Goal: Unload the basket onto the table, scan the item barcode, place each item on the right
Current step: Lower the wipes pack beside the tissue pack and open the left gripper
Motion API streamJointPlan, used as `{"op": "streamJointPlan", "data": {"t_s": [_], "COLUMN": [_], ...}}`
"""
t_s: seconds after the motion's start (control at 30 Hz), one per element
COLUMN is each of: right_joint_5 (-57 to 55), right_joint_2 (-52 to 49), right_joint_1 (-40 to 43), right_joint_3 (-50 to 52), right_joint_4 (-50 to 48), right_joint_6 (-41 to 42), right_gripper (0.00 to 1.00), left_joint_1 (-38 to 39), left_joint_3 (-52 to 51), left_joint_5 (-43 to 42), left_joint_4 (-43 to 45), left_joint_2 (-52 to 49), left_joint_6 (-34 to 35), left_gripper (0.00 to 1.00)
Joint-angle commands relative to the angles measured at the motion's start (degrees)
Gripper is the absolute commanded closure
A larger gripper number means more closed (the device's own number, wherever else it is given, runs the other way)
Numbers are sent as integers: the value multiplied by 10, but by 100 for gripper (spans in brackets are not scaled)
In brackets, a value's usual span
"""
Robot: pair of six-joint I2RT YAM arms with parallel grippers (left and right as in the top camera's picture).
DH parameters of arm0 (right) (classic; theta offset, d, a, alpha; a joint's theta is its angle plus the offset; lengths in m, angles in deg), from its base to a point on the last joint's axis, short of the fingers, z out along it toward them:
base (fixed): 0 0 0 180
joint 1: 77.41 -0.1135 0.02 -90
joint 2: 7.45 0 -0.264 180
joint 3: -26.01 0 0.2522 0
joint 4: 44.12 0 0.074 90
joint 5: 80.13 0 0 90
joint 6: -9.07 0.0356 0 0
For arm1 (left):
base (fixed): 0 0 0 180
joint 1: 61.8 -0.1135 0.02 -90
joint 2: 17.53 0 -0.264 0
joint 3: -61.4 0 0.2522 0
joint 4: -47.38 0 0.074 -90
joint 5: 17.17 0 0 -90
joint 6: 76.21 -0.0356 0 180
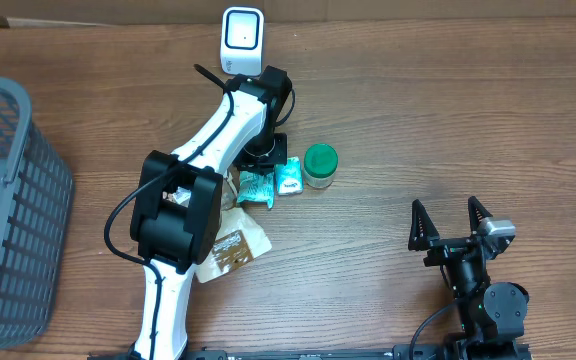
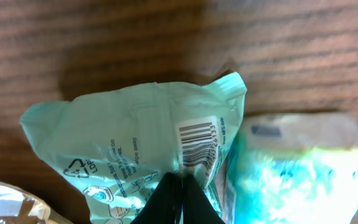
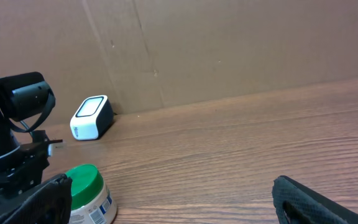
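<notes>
A mint-green pouch (image 2: 135, 143) lies on the wooden table with its barcode (image 2: 197, 144) facing up. My left gripper (image 2: 180, 186) is shut over the pouch's middle, its black fingers pressed together over the film. In the overhead view the same pouch (image 1: 256, 187) sits under the left gripper (image 1: 260, 160) at mid table. The white scanner (image 1: 241, 40) stands upright at the table's far edge, well behind the pouch. At the front right, my right gripper (image 1: 450, 222) stands open and holds nothing; in its own view the right gripper (image 3: 179, 205) points toward bare table and the wall.
A second teal packet (image 1: 289, 177) lies against the pouch's right side, with a green-lidded jar (image 1: 320, 165) beside it. A beige packet (image 1: 233, 245) lies nearer the front. A grey basket (image 1: 8, 200) stands at the left edge. A cardboard wall (image 3: 229, 43) backs the table.
</notes>
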State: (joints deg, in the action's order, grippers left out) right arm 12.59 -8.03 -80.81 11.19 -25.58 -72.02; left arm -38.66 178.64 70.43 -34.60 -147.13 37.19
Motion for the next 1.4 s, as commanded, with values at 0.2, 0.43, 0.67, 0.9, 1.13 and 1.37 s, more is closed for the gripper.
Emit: {"op": "streamJointPlan", "data": {"t_s": [0.2,0.43,0.67,0.9,1.13,1.37], "right_joint_5": [-2,-2,-2,-2,-2,-2], "right_joint_2": [4,4,4,4,4,4], "right_joint_1": [1,1,1,1,1,1], "right_joint_3": [6,6,6,6,6,6], "right_joint_4": [-2,-2,-2,-2,-2,-2], "right_joint_6": [-4,-4,-4,-4,-4,-4], "right_gripper": [0,0,0,0,0,0], "left_joint_1": [-28,-20,14,21,21,16], "left_joint_3": [216,208,101,-9,-44,-20], "left_joint_5": [-17,-16,-3,13,10,15], "left_joint_4": [-149,-221,-207,-90,-9,-3], "left_joint_2": [-8,-8,-8,-8,-8,-8], "left_joint_6": [-16,-7,14,25,24,8], "left_gripper": [96,96,96,96,96,96]}}
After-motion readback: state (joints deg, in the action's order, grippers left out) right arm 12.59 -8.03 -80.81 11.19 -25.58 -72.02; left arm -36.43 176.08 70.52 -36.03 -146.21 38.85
